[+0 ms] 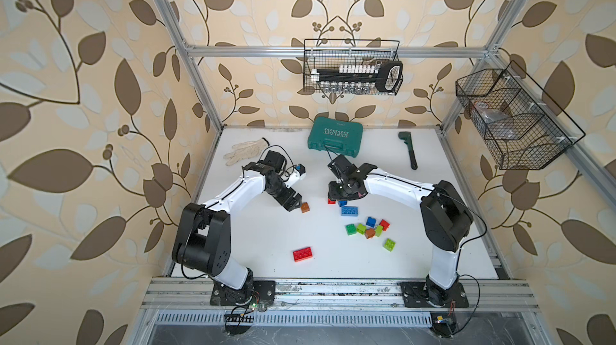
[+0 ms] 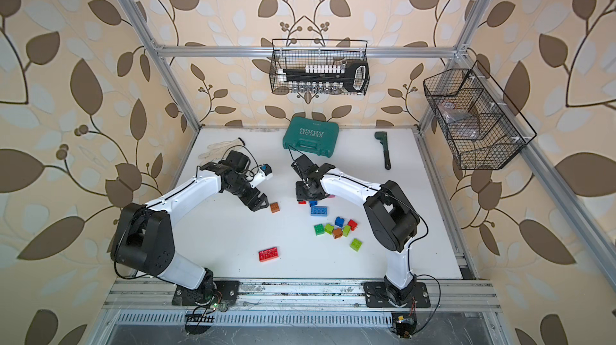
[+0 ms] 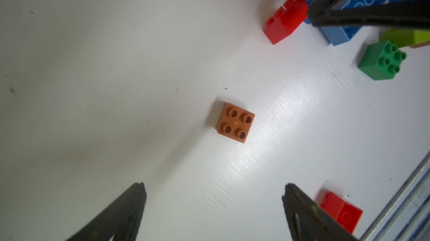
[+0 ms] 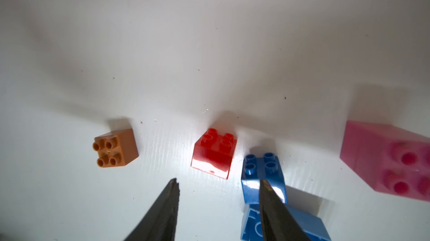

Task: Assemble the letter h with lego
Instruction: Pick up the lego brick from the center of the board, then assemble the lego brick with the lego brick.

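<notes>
An orange square lego brick (image 1: pixel 305 207) (image 3: pixel 235 123) sits studs up on the white table (image 1: pixel 260 243), just ahead of my left gripper (image 1: pixel 295 204) (image 3: pixel 214 185), which is open and empty. My right gripper (image 4: pixel 218 181) is open over the table, nothing between its fingers. Below it lie a red brick (image 4: pixel 214 152) and a blue brick (image 4: pixel 263 177), with a long blue brick (image 1: pixel 349 210) in front of them and a pink brick (image 4: pixel 391 158) off to the side. Several loose green, lime, blue, red and orange bricks (image 1: pixel 368 229) cluster nearer the right arm. A long red brick (image 1: pixel 302 253) lies alone.
A teal plastic case (image 1: pixel 335 136) stands at the back of the table, with a white glove (image 1: pixel 245 151) at the back left and a dark wrench (image 1: pixel 409 150) at the back right. Wire baskets (image 1: pixel 353 67) hang on the frame.
</notes>
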Robot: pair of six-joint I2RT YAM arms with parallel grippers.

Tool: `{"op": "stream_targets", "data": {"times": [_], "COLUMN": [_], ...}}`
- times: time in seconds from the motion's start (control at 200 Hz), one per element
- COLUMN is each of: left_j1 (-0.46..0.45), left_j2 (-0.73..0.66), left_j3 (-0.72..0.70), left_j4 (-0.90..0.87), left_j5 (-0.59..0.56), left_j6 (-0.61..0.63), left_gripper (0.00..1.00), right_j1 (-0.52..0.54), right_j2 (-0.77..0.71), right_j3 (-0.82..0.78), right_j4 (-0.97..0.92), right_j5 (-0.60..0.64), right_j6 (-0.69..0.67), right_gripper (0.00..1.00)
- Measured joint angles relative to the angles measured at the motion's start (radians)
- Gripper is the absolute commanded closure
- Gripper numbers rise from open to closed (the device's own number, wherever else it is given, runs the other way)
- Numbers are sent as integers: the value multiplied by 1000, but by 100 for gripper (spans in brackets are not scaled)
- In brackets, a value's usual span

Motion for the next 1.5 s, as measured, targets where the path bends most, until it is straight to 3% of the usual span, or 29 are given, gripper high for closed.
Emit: {"op": "stream_targets", "data": {"times": [0.315,0.465,0.65,0.865,1.095,1.285,1.5], "left_j1": [74,92,98,98,98,97,95], "left_j2": [1,1,3,38,107,141,140], "left_j3": [6,12,45,175,233,202,194], "left_j4": [-41,-45,-80,-156,-236,-266,-299], "left_j5": [156,192,230,345,532,637,671], "left_j6": [-78,-102,-131,-207,-270,-279,-270], "left_gripper": [1,1,2,3,7,11,21], "right_j1": [34,36,44,95,208,232,248], "right_j2": [109,121,114,-55,-332,-356,-356], "right_j3": [54,65,47,-153,-442,-514,-517], "right_j4": [-16,-24,27,231,643,844,968], "right_j5": [27,51,68,64,39,13,11], "right_j6": [39,42,4,-219,-564,-735,-838], "right_gripper": [52,64,68,69,71,71,71]}}
